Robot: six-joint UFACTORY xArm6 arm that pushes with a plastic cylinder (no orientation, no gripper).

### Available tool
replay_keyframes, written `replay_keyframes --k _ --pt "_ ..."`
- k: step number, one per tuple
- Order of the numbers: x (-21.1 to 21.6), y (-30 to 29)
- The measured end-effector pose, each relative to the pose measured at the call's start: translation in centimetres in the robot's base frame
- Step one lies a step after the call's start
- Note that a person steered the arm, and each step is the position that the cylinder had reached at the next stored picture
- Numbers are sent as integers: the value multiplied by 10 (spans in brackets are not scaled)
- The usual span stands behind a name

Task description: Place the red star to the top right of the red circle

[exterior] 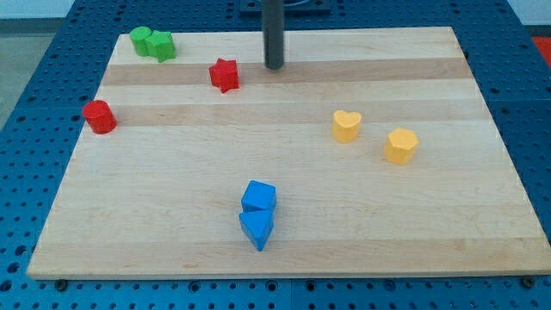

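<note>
On your wooden table [362, 224], my tip [274, 66] rests near the view's top, just right of the red star [224, 75] without touching it; this rod carries no fingers, so there is nothing to open or close. The red circle [100, 116] sits well left of and below the star, by the left edge. You also have 2 touching green blocks [152, 43] top left, a yellow heart [346, 126] and yellow hexagon [400, 145] on the right, and a blue cube [258, 196] touching a blue triangle [256, 229] near the bottom.

My tip [274, 66] is the blunt lower end of a straight, smooth, dark grey cylindrical rod, uniform in width, with a faint lighter sheen along one side.
</note>
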State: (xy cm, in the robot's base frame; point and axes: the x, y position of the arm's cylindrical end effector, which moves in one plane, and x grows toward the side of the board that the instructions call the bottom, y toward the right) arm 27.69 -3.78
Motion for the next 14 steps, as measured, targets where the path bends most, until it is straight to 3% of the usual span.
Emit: replay_keyframes --k 2,3,4,5,7,8,10,13,14 --pt "67 -45" --pt "46 -18" --pt "-1 4" --pt "-10 -26" --pt "35 -49" --pt "35 -92" --pt "24 -120" --pt "87 -152" --pt "89 -170"
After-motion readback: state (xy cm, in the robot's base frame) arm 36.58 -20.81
